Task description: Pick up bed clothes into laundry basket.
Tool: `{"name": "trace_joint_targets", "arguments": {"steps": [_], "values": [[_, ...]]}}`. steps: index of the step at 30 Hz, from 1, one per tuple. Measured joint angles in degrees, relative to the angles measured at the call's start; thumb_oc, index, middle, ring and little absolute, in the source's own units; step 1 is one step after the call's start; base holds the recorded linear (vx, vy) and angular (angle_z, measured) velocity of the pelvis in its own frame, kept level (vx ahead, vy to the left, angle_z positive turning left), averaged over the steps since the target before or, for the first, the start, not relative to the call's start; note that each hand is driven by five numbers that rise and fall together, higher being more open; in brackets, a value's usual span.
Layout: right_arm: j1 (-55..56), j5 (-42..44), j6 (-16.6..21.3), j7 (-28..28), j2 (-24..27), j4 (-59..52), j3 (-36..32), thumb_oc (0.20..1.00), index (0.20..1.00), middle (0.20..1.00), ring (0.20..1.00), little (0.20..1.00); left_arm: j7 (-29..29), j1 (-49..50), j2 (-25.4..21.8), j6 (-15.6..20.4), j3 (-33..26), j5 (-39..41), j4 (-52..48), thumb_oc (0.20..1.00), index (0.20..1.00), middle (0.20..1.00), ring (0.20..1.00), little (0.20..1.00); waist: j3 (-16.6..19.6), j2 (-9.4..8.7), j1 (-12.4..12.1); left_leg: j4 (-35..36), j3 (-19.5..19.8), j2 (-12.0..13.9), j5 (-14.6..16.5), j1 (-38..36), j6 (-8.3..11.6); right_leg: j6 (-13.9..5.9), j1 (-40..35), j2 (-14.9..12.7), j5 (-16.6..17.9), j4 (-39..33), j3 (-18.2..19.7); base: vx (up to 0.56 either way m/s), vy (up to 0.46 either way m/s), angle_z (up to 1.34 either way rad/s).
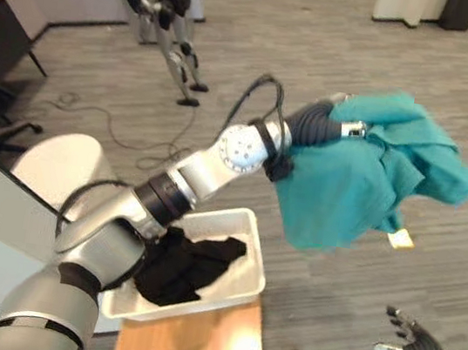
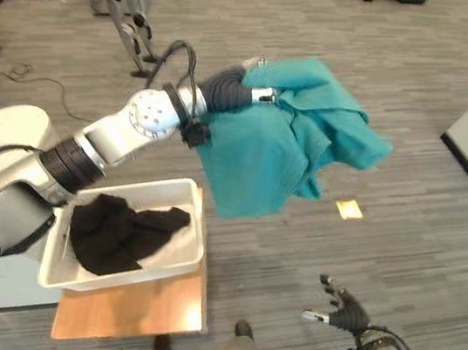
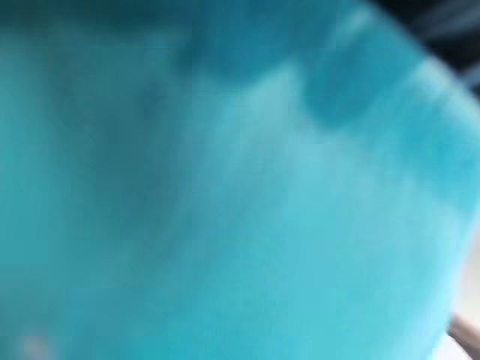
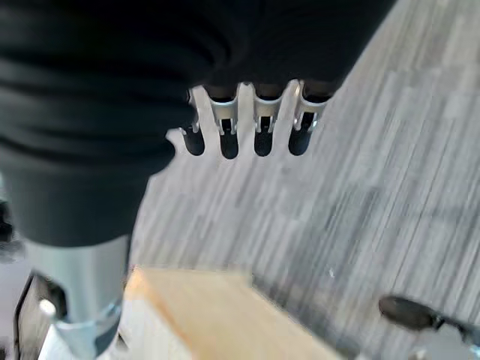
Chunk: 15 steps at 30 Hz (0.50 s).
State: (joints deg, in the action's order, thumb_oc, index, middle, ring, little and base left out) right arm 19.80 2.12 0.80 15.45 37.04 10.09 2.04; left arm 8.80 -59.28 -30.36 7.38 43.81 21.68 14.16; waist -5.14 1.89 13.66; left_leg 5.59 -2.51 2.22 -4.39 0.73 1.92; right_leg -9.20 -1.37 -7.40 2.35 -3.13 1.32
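A: While the left arm reaches out over the grey plank floor point(image 1: 343, 33), its left hand point(image 1: 353, 128) sits under a crumpled teal cloth garment point(image 1: 366, 173), which hangs in the air off the end of the arm. Fingers?

B: Can't tell. The cloth covers them; just a bit of silver shows at the wrist cover. The left wrist view is blurred teal fabric point(image 3: 225, 187), very close up.

A: Where's the teal thing relative to the basket?

B: Up and off to the right of the white rectangular plastic laundry basket point(image 2: 188, 261), not over it, well apart. The cloth's lower edge hangs near the level of the basket's far corner in the head views.

A: Basket contents?

B: A bunched black cloth garment point(image 2: 120, 228) lies inside. The basket rests on a light brown wooden board point(image 2: 139, 306).

A: Right hand?

B: The right hand point(image 2: 339, 307) is in the air, well above the floor, fingers spread and fairly straight, holding nothing. The right wrist view shows its dark-tipped fingers point(image 4: 229, 139) in a row over the floor.

A: Anything else?

B: A small yellow square scrap point(image 2: 350, 209) on the floor beyond the teal cloth. A round white seat-like thing point(image 1: 55, 166) is at the left.
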Motion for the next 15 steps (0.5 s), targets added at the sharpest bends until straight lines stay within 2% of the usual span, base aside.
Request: {"name": "trace_joint_targets", "arguments": {"steps": [2, 5, 9, 15], "values": [[-2.1, 0.0, 0.1, 0.0, -0.1, 0.0, -0.9, 1.000, 1.000, 1.000, 1.000, 1.000, 0.3, 1.3, -3.3, 0.0, -0.1, 0.0, -1.1, 0.200, 0.200, 0.200, 0.200, 0.200, 0.1, -0.91, -1.6, 0.0, 0.9, -0.2, 0.4, -0.2, 0.49, 0.45, -1.0, -0.2, 0.0, -1.1, -1.2, 0.00, 0.078, 0.31], [-2.8, 0.0, 0.2, -0.1, -0.7, 0.0, -1.7, 1.000, 1.000, 1.000, 1.000, 1.000, 0.3, 2.1, -4.3, -0.1, -0.3, 0.0, -1.1, 0.200, 0.200, 0.200, 0.200, 0.200, 0.4, -2.38, -3.0, 0.0, 1.9, -0.8, 0.5, 0.0, 0.20, 0.56, -1.9, -0.6, -0.1, -2.0, -2.1, 0.00, 0.049, 0.23], [-2.7, -0.1, 0.5, -0.1, -2.9, 0.1, -1.6, 1.000, 1.000, 1.000, 1.000, 1.000, 0.3, 2.3, -4.9, -0.1, -0.4, 0.0, -1.1, 0.200, 0.200, 0.200, 0.200, 0.200, 1.6, -4.43, -2.9, 0.1, 2.3, -1.3, 0.3, 0.5, 0.36, 0.51, -2.0, -1.0, -0.1, -2.4, -2.6, -0.01, 0.036, 0.07], [-1.9, -1.1, 0.5, 0.0, -3.1, 0.2, -1.6, 1.000, 1.000, 1.000, 1.000, 1.000, -0.1, 2.1, -5.9, 0.0, -0.3, -2.8, -0.5, 0.200, 0.200, 0.200, 0.200, 0.200, 1.9, -4.77, -2.4, 0.1, 3.0, -1.2, 0.1, 1.1, 0.13, 0.52, -1.8, -1.0, -0.3, -2.5, -3.3, -0.01, 0.024, 0.06]]}}
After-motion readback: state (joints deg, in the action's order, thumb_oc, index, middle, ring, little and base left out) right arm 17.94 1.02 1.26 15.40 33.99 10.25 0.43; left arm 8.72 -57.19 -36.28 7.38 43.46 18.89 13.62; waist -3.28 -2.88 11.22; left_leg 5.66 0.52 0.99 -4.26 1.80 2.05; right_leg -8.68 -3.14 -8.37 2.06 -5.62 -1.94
